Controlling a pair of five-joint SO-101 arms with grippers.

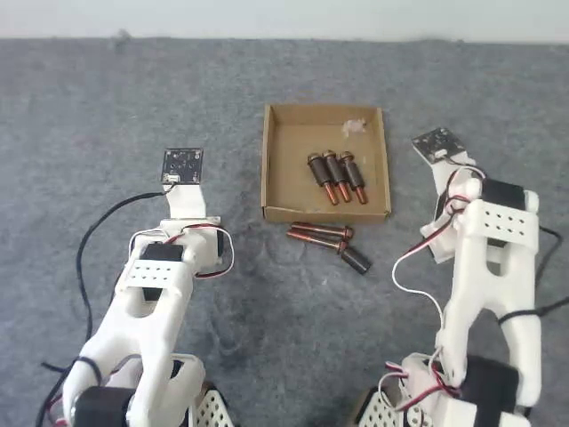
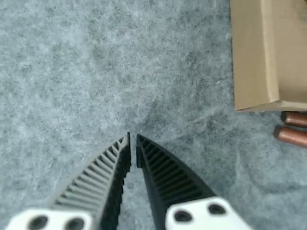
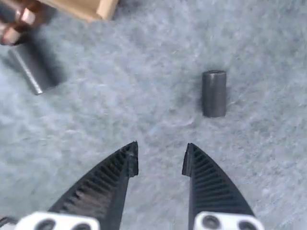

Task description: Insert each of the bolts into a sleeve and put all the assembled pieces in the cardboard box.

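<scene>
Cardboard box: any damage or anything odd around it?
The cardboard box has a pale torn-looking patch on its floor at a far corner. Three assembled pieces lie neatly inside; two bolts and a sleeve lie loose outside its near wall.

This looks like a small robotics lab bench: a grey felt-covered worktop (image 1: 107, 107) spreads under the fingers (image 2: 163, 177), a pale wall (image 1: 267, 18) rises beyond them, and white plastic arms (image 1: 151, 302) trail loose cables (image 1: 82, 267).
</scene>
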